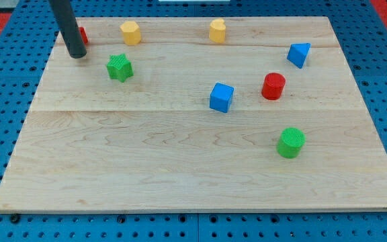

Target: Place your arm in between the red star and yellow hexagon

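Observation:
My tip [76, 54] rests on the board near the view's top left corner. The red star [82, 35] is mostly hidden behind the rod; only a red sliver shows at the rod's right side. The yellow hexagon [131, 32] stands to the right of the rod, a short gap away. My tip is just below the red star and to the left and a little below the yellow hexagon.
A green star [119, 67] lies right of my tip. A second yellow block [218, 31] sits at the top middle. A blue cube [222, 97], red cylinder [273, 87], blue triangular block [299, 54] and green cylinder [291, 142] lie on the right half of the wooden board [146, 161].

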### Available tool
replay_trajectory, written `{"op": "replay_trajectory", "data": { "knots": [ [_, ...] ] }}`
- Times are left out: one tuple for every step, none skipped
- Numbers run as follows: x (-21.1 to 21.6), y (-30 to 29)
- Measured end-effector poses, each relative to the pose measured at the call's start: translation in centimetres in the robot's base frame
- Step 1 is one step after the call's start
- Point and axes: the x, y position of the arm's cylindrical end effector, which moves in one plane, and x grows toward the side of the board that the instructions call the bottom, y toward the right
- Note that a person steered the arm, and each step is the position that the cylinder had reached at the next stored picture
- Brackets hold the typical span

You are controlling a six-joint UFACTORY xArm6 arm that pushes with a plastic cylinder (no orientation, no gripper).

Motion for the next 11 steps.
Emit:
{"op": "replay_trajectory", "data": {
  "knots": [
    [0.1,-0.2],
    [2.1,-1.8],
    [2.4,-4.9],
    [2.4,-5.0],
    [0.4,-7.7],
    [-2.7,-5.4],
    [-5.0,-0.8],
    [-3.8,-0.5],
    [-3.4,6.7],
    [-5.8,8.6],
    [-7.8,5.9]
  ]
}}
